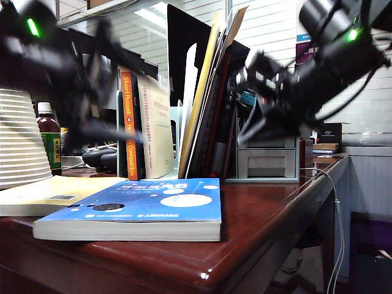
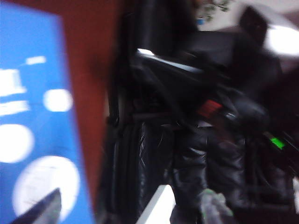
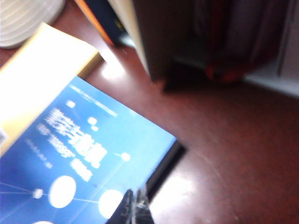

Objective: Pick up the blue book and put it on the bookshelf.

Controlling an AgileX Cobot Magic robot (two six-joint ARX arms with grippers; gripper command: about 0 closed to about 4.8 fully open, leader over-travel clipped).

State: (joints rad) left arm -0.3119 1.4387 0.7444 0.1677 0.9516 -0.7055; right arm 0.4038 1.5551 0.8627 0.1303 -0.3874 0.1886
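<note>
Your dark red worktop [image 1: 263, 214] carries the blue book [image 1: 153, 205] flat, cover up, short side along the front edge, before the bookshelf [image 1: 187, 86]. Above it, left gripper [image 2: 39, 212] spread wide, right gripper [image 3: 135, 207] pressed together, empty.

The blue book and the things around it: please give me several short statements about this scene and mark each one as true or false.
1. The blue book lies flat on the table. True.
2. The blue book stands in the bookshelf. False: it is on the table in front of it.
3. A pale yellow book lies beside the blue book. True.
4. The right gripper holds the blue book. False: it is shut, empty, above the book.
5. The left gripper grips the yellow book. False: it hangs above the blue book.
</note>
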